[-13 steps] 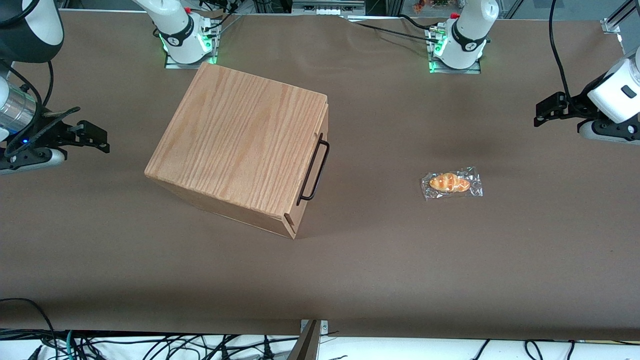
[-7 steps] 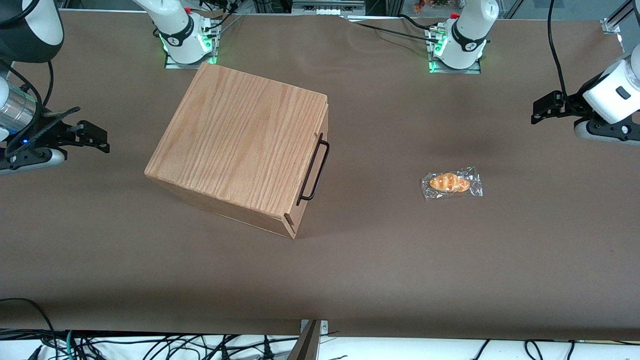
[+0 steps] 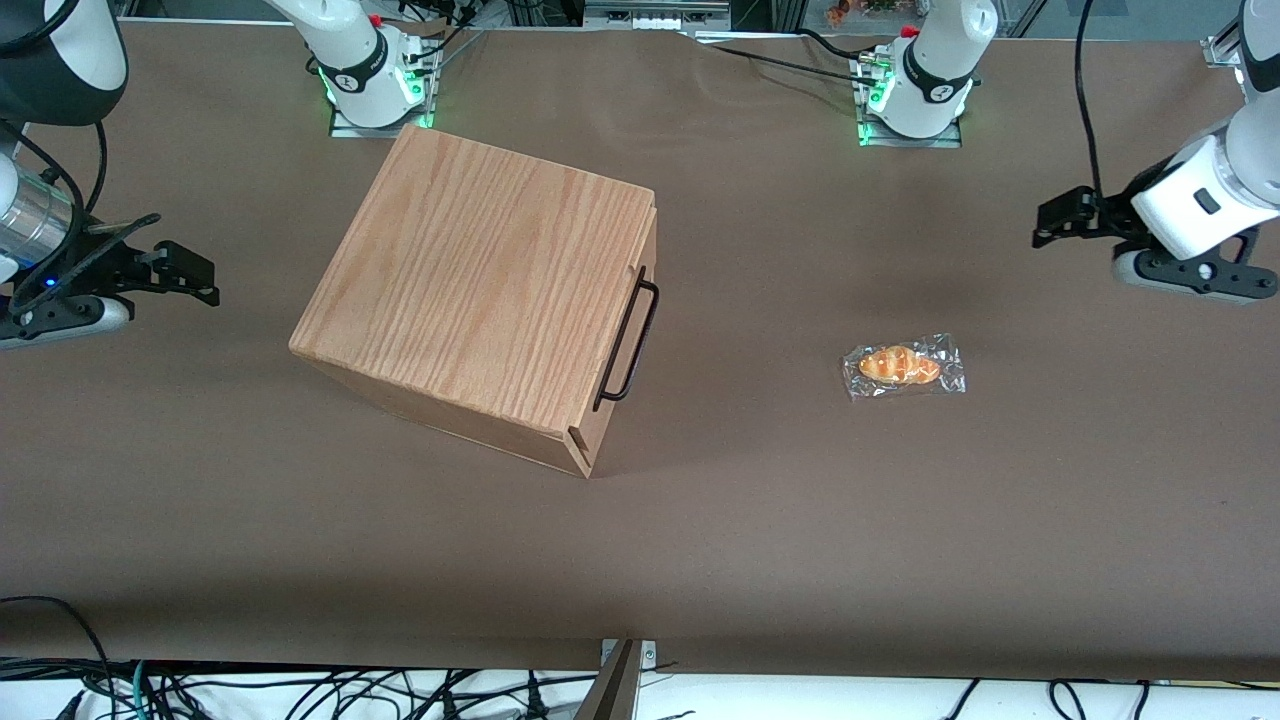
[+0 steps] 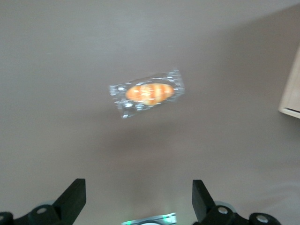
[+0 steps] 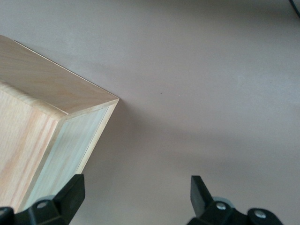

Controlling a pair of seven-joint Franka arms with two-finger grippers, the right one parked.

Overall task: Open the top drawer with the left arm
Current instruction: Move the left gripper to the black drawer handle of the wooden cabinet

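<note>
The black two-finger gripper (image 4: pixel 136 201) on the glossy white left arm (image 3: pixel 1195 195) hangs spread wide and empty above the matte brown table (image 3: pixel 760 520), near a bun (image 3: pixel 900 365) in crinkled clear wrap. The top drawer (image 3: pixel 625 335) is shut, its thin black wire handle (image 3: pixel 628 340) facing the bun, in an oak-grain cabinet (image 3: pixel 480 290) well apart from the gripper. No writing is legible.
</note>
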